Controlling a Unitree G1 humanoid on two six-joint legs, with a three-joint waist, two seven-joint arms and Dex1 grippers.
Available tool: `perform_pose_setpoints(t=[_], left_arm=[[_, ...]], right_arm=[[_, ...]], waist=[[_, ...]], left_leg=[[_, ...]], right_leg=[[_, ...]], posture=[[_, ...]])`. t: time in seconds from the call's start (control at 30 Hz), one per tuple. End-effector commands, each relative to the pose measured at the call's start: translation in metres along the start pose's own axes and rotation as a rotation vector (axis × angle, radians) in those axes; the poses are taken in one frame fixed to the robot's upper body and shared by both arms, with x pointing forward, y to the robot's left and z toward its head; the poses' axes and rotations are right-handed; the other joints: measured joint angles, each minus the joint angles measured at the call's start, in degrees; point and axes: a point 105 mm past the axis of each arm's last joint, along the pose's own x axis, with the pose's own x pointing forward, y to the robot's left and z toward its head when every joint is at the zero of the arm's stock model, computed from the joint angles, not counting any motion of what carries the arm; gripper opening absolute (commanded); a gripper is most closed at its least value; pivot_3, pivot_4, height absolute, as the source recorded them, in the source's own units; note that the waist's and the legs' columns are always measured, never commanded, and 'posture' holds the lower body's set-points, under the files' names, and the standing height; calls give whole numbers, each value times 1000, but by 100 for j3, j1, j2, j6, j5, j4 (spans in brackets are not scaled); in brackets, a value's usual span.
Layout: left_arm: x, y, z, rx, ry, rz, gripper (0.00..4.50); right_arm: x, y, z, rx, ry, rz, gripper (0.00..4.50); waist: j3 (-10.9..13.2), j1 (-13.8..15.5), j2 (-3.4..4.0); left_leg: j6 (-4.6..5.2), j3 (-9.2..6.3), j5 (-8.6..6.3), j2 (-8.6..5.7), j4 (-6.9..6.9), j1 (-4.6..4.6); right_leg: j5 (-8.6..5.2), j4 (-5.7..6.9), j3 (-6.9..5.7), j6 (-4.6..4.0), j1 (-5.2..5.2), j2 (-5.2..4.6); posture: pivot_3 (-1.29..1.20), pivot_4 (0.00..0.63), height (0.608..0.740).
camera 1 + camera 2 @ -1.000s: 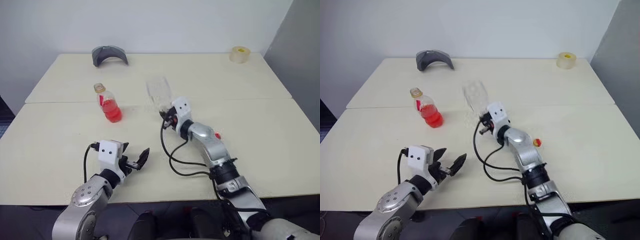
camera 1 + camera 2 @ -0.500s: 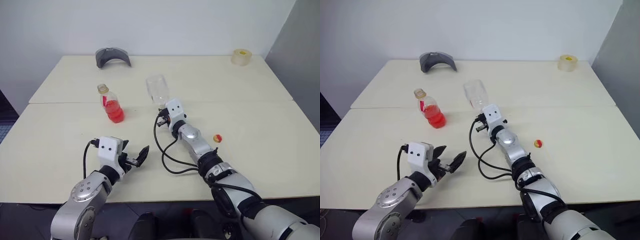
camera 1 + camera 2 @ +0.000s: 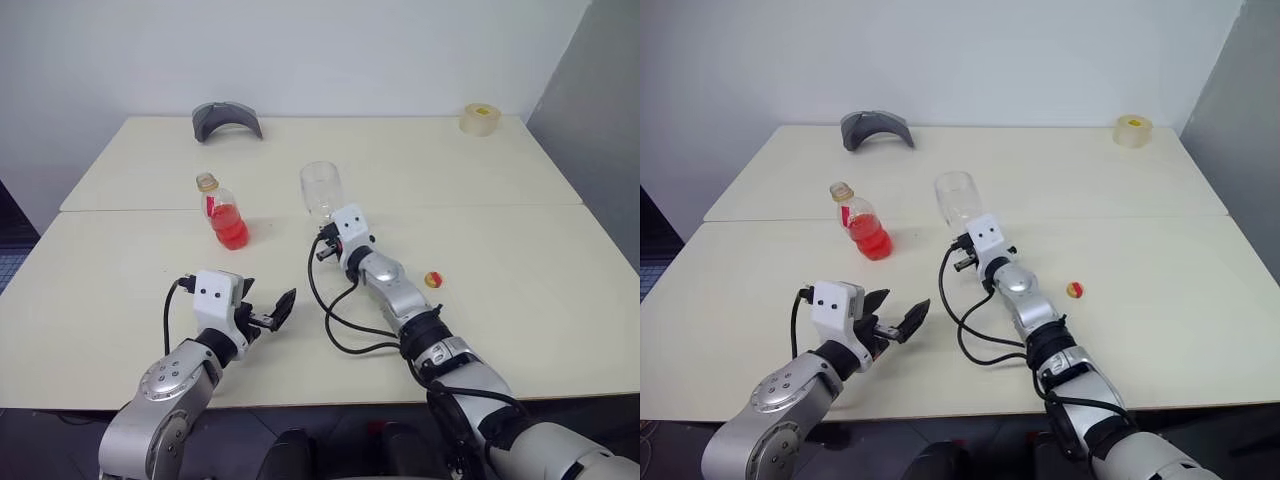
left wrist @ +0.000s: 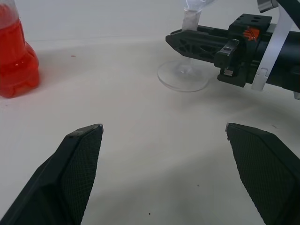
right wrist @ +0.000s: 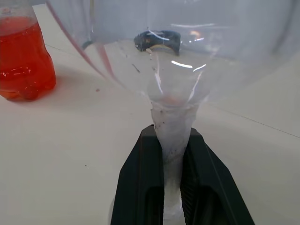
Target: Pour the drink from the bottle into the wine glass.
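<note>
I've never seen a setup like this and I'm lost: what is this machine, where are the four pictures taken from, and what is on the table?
It is a two-armed robot at a pale table. Two pictures come from cameras on its head, looking down over its arms. The other two come from cameras on its wrists, each looking along that arm's two black fingers.

On the table stand a small bottle of red drink, its neck open, and a clear wine glass, empty. A small yellow and red cap lies beside the right arm. At the far edge are a grey curved object and a roll of tape.

The right pincer is shut on the wine glass's stem, with the foot on the table. The left pincer is open and holds nothing.
</note>
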Motion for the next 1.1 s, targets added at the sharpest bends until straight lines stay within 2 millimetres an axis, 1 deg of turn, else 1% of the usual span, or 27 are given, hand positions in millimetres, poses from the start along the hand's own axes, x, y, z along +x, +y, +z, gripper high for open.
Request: perform_pose_setpoints(t=[0.03,0.1,0.17,0.23,0.33,0.43,0.5,0.6,0.7,0.8,0.9,1.03,1.1], left_arm=[[-1,-3,15,28,-57,-12,4500],[0,-2,16,31,-59,-11,4500],[1,-2,16,33,-60,-12,4500],[1,-2,16,33,-61,-14,4500],[2,-3,16,34,-63,-18,4500],[4,-3,17,34,-67,-19,4500],[5,-4,17,33,-70,-20,4500],[6,-3,17,32,-74,-19,4500],[8,1,18,31,-82,-2,4500],[9,10,16,25,-82,44,4500],[9,24,10,-7,-69,134,4500],[11,45,7,-16,-79,271,4500],[13,55,10,-5,-98,336,4500]], right_arm=[[-6,-2,-34,8,138,6,151],[-6,-4,-31,8,130,6,151],[-5,-5,-29,10,123,10,878],[-5,-4,-28,18,115,20,1445],[-7,-2,-27,11,107,36,2530],[-11,-7,-27,3,100,33,3584],[-14,-9,-22,9,77,36,4270],[-23,-13,-9,10,24,51,4270],[-44,-23,11,-2,-46,59,4270],[-75,-31,30,-27,-110,84,4270],[-113,-38,46,-51,-136,128,4270],[-158,-34,62,-94,-136,230,4270],[-173,-27,68,-105,-140,290,4270]], waist=[[0,1,0],[0,1,0],[0,1,-1],[11,1,6],[12,-3,8],[12,-3,8],[13,2,9],[18,11,10],[25,26,14],[29,23,14],[32,25,13],[44,29,2],[50,23,-5]], left_leg=[[0,0,0,0,0,0],[0,-1,0,0,0,-1],[0,-1,0,0,0,-1],[0,-4,0,0,0,-6],[0,1,0,1,-1,-12],[0,-1,0,1,-5,-14],[0,0,0,1,-4,-15],[-1,-1,0,0,-4,-18],[-1,-3,0,0,-3,-28],[-1,-3,0,0,-4,-35],[-1,-4,-1,0,-5,-39],[-1,-8,-1,0,-5,-41],[0,-9,-1,1,-5,-41]], right_leg=[[0,-1,0,0,0,0],[0,-1,-1,0,0,0],[0,-2,-1,0,0,0],[0,-5,-5,0,-1,0],[1,-5,1,1,-11,0],[0,-6,0,1,-13,0],[0,-8,0,1,-12,0],[0,-10,0,1,-13,-1],[0,-13,-1,2,-20,-1],[0,-13,-1,3,-27,-2],[-1,-14,-3,6,-30,-2],[-6,-16,-8,14,-29,-2],[-11,-16,-10,22,-29,-1]], posture=[[0,150,740],[0,150,740],[0,150,740],[0,150,740],[0,150,740],[0,150,740],[0,150,740],[0,150,740],[0,150,740],[0,150,740],[0,150,740],[0,150,740],[0,150,740]])
